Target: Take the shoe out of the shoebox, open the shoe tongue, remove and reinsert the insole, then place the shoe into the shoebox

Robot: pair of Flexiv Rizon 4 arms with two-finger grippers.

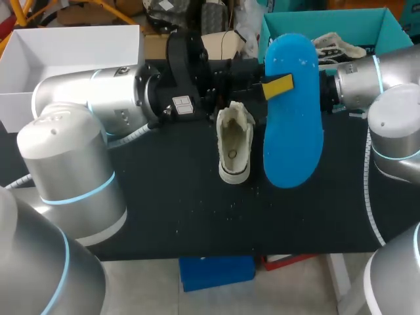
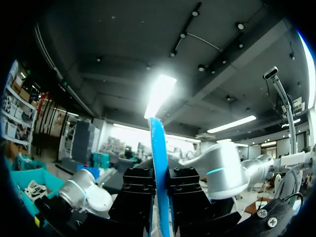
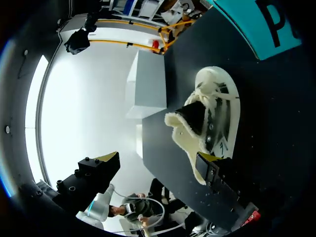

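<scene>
Head view: the left gripper (image 1: 272,85) was clamped on the blue insole (image 1: 293,125), with one yellow tip pressed to its upper face toward the far end. The insole was held raised above the black table (image 1: 164,197), its long axis running near to far. The cream shoe (image 1: 234,147) stood on the table just left of the insole and below it, apart from it. Its long axis also ran near to far, with the opening upward. The teal shoebox (image 1: 367,23) sat at the far right and a white box (image 1: 65,46) at the far left. The right arm (image 1: 394,72) came in behind the insole, its gripper hidden here. Left wrist view: the insole appeared edge-on between the two black fingers, both bearing on it. Right wrist view: the right gripper (image 3: 157,159) stood wide with nothing between its fingers. The shoe lay just ahead of it, close by one yellow tip; whether that tip touched it could not be told. The toe end pointed toward the shoebox. Assessment: insole and shoe lay roughly parallel, so reinsertion would call for the left arm to shift left and down into the opening. The free right gripper, nearer the shoe, was better placed to steady it.
</scene>
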